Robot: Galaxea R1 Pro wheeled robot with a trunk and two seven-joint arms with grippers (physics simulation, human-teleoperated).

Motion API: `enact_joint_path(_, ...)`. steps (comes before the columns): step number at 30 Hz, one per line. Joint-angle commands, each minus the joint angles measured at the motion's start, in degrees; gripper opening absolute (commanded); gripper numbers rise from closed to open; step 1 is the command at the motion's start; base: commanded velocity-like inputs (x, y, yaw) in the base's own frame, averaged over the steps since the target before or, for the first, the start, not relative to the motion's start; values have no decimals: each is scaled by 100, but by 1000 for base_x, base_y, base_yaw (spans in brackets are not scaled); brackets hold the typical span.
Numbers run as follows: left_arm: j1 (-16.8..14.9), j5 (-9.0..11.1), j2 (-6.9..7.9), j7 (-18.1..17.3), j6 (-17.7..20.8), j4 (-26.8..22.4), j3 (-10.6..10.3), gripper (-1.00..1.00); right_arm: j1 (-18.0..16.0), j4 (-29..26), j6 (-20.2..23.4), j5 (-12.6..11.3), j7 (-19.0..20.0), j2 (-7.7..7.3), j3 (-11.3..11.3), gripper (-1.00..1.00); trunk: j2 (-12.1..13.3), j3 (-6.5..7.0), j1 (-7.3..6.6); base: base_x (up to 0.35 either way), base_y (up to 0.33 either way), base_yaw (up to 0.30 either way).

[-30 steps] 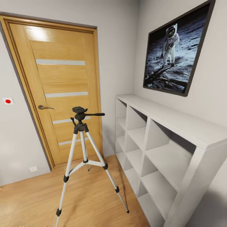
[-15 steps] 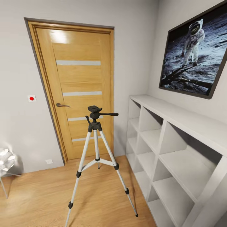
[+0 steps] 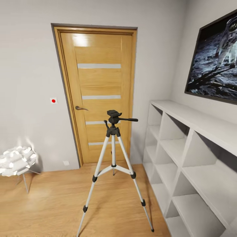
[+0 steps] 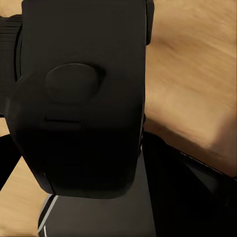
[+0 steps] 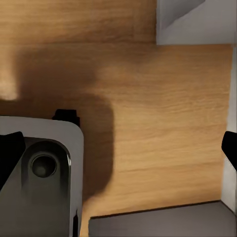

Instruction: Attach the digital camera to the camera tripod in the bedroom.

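Head view: tripod [image 3: 113,164] stands upright on the wood floor [image 3: 49,207], roughly mid-room, in front of the oak door [image 3: 98,95]. All three legs are spread, with the two near feet toward the viewer and the third leg back toward the door. The black head is on top, its pan handle [image 3: 128,119] sticking out level toward the shelf side.

White cube shelf [image 3: 194,158] runs along the right wall. Its near front edge sits just beside the tripod's right-hand leg, with only a narrow strip of floor between them. To the tripod's left there is a wide run of bare floor out to the white lamp [image 3: 16,161], which stands on thin legs against the left wall, well apart from the tripod. The door is shut, handle [image 3: 80,108] on its left side. A small white wall plate with a red dot [image 3: 53,100] sits left of the frame. A framed astronaut picture [image 3: 214,62] hangs above the shelf.

Left wrist view: black camera [image 4: 81,98] up close with the rounded hump facing the lens and floor behind it. It looks held in the left gripper, with the dark fingers showing on both sides of it.

Right wrist view: floor [image 5: 158,113], a corner of the white shelf [image 5: 195,22], and part of the robot's grey base [image 5: 42,173]. Dark finger tips of the right gripper [image 5: 118,153] show at opposite frame edges, spread wide with nothing between them.
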Motion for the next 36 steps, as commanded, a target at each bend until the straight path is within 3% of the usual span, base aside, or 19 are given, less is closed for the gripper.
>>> enact_joint_path(1,-5,32,-1,0,-6,1,-48,-100,-8,18,-36,50,14,-4,-49,100,-6,-8,2,123,-77,274)
enact_joint_path(26,-5,30,-2,2,-1,1,-47,-100,-8,18,-36,50,11,3,-49,100,-6,-8,2,235,-159,271)
enact_joint_path(36,-5,36,-2,6,-9,1,-47,-100,-8,18,-44,42,-9,3,-49,100,-6,-8,2,93,-64,48)
